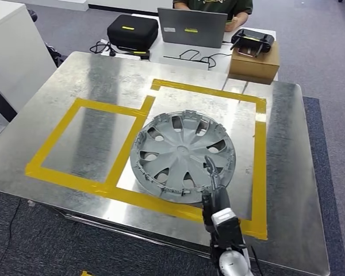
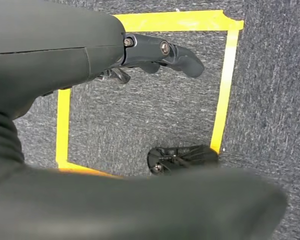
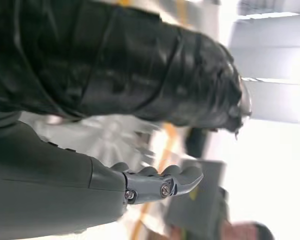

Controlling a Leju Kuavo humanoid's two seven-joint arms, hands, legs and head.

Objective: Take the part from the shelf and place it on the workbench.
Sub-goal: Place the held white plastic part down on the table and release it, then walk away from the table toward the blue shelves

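Note:
The part, a grey plastic wheel cover [image 1: 183, 154], lies flat on the metal workbench [image 1: 88, 75], inside the right-hand yellow tape rectangle [image 1: 260, 167]. My right hand [image 1: 214, 187] reaches in from the near edge, and its dark fingers [image 1: 211, 168] stretch over the cover's near right rim. In the right wrist view the thumb [image 3: 163, 182] is straight and well apart from the dark fingers [image 3: 148, 65], with the cover [image 3: 114, 137] blurred beyond the gap. My left hand [image 2: 156, 55] hangs above the carpet with its thumb out and nothing in it.
A second taped rectangle [image 1: 88, 144] lies left of the cover. Behind the bench stand a laptop [image 1: 192, 27], a black case [image 1: 132, 31] and a cardboard box [image 1: 254, 60] with a controller on it; a person [image 1: 214, 6] sits there. A white cabinet [image 1: 12, 54] stands far left.

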